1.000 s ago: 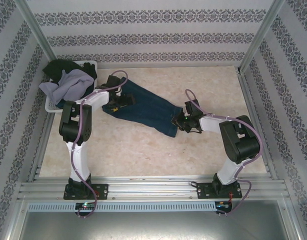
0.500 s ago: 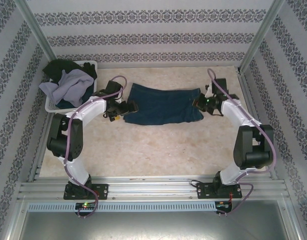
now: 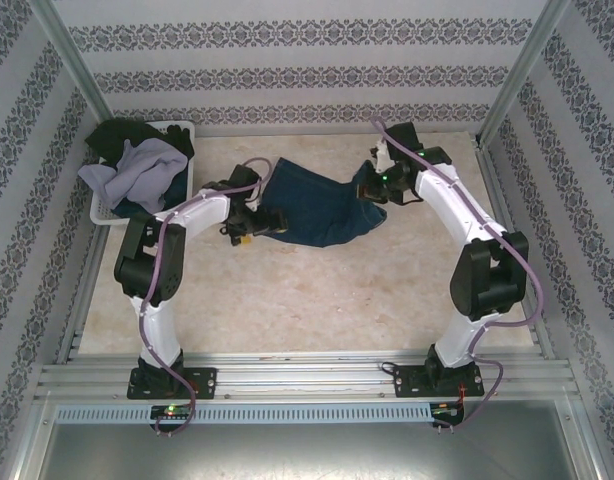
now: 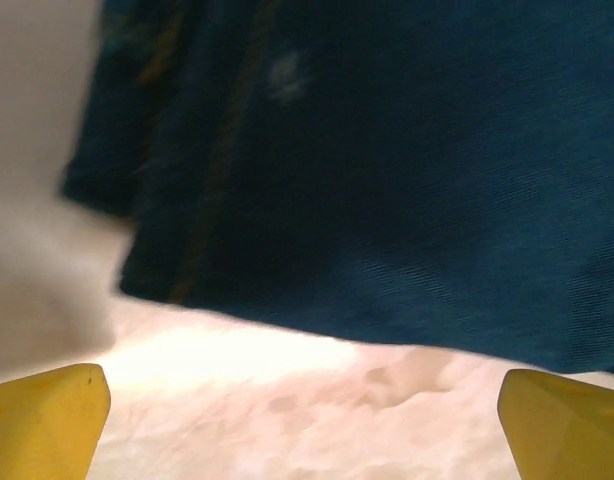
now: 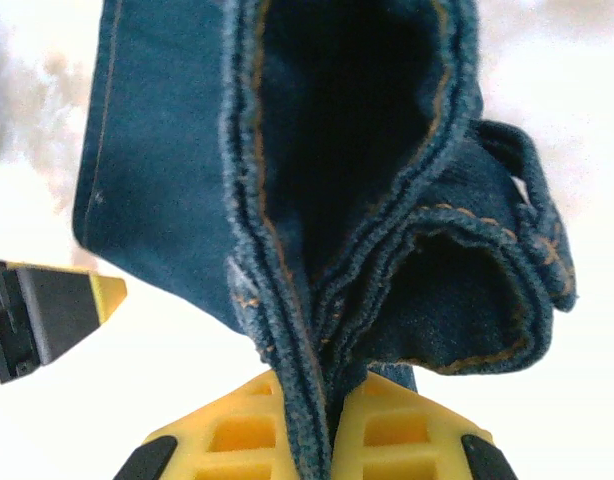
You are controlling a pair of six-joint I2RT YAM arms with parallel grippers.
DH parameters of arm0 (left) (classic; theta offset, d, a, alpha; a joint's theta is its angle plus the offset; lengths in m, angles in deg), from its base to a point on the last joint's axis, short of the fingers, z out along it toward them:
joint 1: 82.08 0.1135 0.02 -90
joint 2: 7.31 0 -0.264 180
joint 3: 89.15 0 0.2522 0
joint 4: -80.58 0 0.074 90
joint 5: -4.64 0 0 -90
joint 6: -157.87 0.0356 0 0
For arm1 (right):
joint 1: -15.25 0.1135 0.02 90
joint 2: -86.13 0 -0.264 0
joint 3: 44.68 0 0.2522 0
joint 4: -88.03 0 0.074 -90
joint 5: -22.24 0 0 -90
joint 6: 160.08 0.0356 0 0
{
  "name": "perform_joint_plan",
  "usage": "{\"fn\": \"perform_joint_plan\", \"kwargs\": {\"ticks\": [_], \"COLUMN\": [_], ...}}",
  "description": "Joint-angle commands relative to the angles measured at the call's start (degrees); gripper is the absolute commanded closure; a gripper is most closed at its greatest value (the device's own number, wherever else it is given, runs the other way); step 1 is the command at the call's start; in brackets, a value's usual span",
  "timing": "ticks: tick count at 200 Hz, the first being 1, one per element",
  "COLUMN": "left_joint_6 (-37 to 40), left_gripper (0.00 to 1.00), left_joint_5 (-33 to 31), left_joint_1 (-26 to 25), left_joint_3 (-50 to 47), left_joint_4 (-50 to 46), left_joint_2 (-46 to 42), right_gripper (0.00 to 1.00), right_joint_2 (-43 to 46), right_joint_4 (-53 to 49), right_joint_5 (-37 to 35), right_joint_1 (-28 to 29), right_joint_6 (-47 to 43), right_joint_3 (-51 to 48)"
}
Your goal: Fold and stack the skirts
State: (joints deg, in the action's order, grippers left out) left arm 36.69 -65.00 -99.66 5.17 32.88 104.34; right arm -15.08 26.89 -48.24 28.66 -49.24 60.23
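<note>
**Denim skirt pinched at its right edge**

You are viewing the table (image 3: 287,310), where the denim skirt (image 3: 317,205) is lying mid-surface. Your right gripper (image 3: 373,190) is clamping its raised right edge tightly. Your left gripper (image 3: 259,222) is hovering wide open and empty, just beside its left edge.

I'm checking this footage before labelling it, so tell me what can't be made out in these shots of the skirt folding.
Top view: whatever lies in the basket under the lavender-grey skirt and black skirt, hidden by that pile.
Left wrist view: the denim skirt is blurred, its seams unreadable.
Right wrist view: the right gripper pinches bunched denim; the skirt's far part is cut off by the top edge.
</note>
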Motion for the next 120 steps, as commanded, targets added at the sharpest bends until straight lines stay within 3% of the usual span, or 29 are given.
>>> {"fn": "perform_joint_plan", "kwargs": {"ticks": [1,35,60,101,120], "left_joint_6": [7.8,20.2,24.4,28.2,27.0], "left_gripper": [0.0,0.02,0.21,0.31,0.44], "left_joint_5": [1.6,-6.8,-10.6,-9.7,-10.7], "left_joint_1": [0.1,0.5,2.3,3.2,3.5], "left_joint_3": [7.9,19.8,34.4,52.6,55.5], "left_joint_4": [-2.2,-8.3,-17.1,-25.3,-27.3], "left_joint_2": [0.5,8.9,20.6,33.2,36.2], "right_gripper": [1.0,1.0,1.0,1.0,1.0], "right_joint_2": [-0.5,0.9,1.6,2.6,3.3], "right_joint_4": [-2.6,-0.3,1.3,3.1,3.6], "right_joint_5": [-2.2,-2.0,-1.1,-0.4,0.1], "right_joint_1": [-0.4,-0.5,-0.7,-1.0,-1.4], "right_joint_6": [1.2,1.6,1.9,2.0,2.0], "right_joint_3": [0.7,-2.5,-4.0,-7.0,-8.4]}}
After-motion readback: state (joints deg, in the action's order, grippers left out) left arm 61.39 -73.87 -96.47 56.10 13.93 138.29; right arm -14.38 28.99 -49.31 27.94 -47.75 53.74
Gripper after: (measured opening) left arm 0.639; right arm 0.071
